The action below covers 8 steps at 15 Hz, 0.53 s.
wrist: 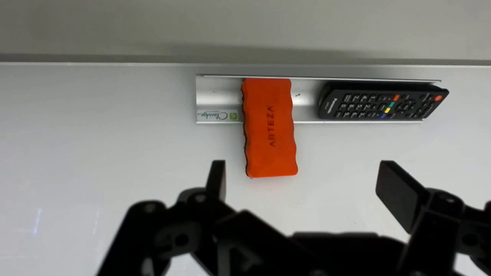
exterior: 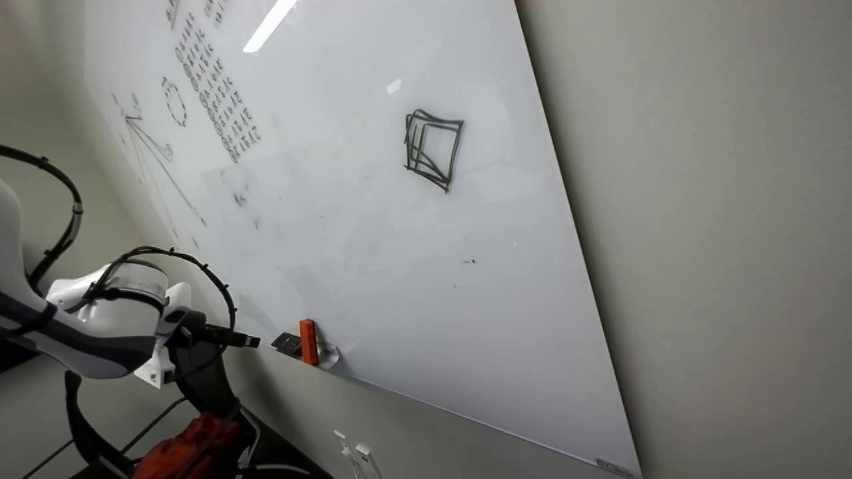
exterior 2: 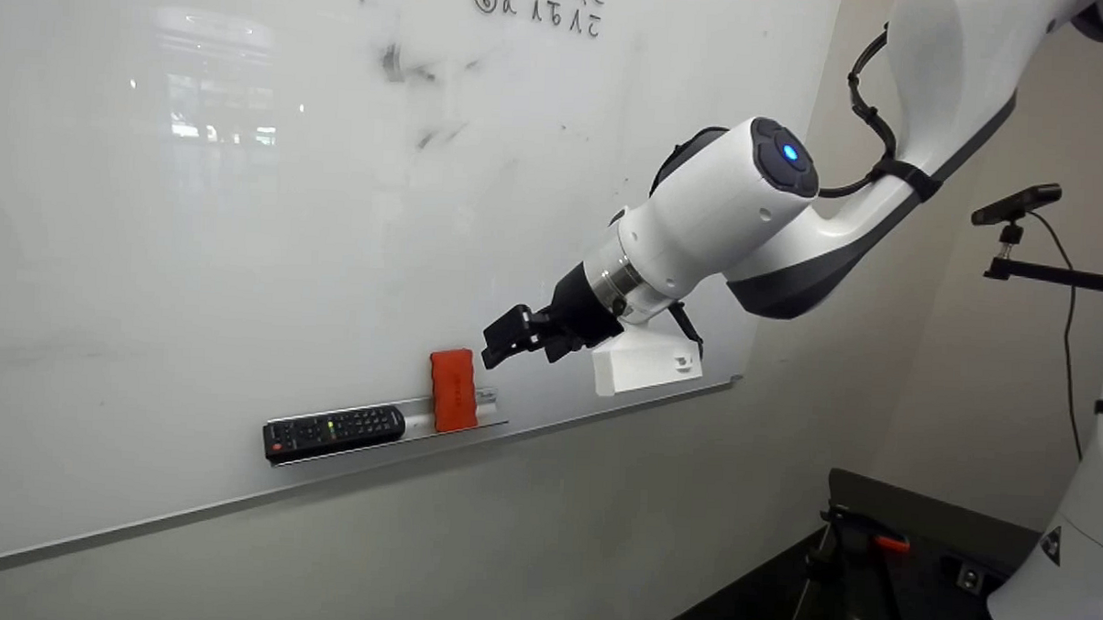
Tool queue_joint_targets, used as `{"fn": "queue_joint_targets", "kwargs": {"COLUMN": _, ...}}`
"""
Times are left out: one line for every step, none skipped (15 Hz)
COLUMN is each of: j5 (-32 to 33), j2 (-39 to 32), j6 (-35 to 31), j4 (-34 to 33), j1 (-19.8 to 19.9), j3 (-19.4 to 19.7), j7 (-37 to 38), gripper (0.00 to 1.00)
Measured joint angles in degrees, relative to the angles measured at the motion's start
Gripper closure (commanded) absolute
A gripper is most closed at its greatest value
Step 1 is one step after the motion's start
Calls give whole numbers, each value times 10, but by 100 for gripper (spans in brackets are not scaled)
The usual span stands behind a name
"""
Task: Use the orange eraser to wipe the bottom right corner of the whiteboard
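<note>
The orange eraser [wrist: 270, 130] stands upright on a short metal tray [wrist: 220, 94] against the whiteboard [wrist: 115, 145], rising past the tray's edge. Both exterior views show this eraser [exterior: 309, 342] [exterior 2: 455, 391] too. My gripper [wrist: 303, 168] is open, with only white board visible between its fingers. In the wrist view the eraser's free end lies beyond the fingertips, closer to the left finger [wrist: 217, 180], and nothing touches it. Seen from outside, the gripper [exterior 2: 523, 350] hangs just up and right of the eraser. The board's bottom right corner [exterior: 619, 459] carries no writing.
A black remote control [wrist: 379, 101] lies on the tray beside the eraser. Dark marker lines form a square [exterior: 456, 156] on the board's right part. Smudges [exterior 2: 392, 64] and writing [exterior: 226, 106] sit higher up. A camera on a bracket [exterior 2: 1014, 205] stands by the robot's base.
</note>
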State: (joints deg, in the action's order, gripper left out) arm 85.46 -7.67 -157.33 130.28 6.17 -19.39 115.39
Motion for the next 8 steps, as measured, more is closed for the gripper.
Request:
{"fn": "queue_joint_targets", "kwargs": {"j5": -2, "j2": -2, "j6": 0, "j4": 0, "j1": 0, "j3": 0, "j7": -2, "gripper": 0}}
{"fn": "queue_joint_targets", "kwargs": {"j5": -2, "j2": -2, "j6": 0, "j4": 0, "j1": 0, "j3": 0, "j7": -3, "gripper": 0}}
{"fn": "queue_joint_targets", "kwargs": {"j5": -3, "j2": -2, "j6": 0, "j4": 0, "j1": 0, "j3": 0, "j7": -3, "gripper": 0}}
{"fn": "queue_joint_targets", "kwargs": {"j5": -3, "j2": -1, "j6": 0, "j4": 0, "j1": 0, "j3": 0, "j7": -3, "gripper": 0}}
{"fn": "queue_joint_targets", "kwargs": {"j5": -3, "j2": -1, "j6": 0, "j4": 0, "j1": 0, "j3": 0, "j7": -3, "gripper": 0}}
{"fn": "queue_joint_targets", "kwargs": {"j5": -3, "j2": -2, "j6": 0, "j4": 0, "j1": 0, "j3": 0, "j7": -3, "gripper": 0}}
{"fn": "queue_joint_targets", "kwargs": {"j5": 1, "j2": -3, "j6": 2, "j4": 0, "j1": -1, "j3": 0, "j7": 2, "gripper": 0}}
{"fn": "queue_joint_targets", "kwargs": {"j5": 16, "j2": -4, "j6": 9, "j4": -2, "j1": -2, "j3": 0, "j7": 20, "gripper": 0}}
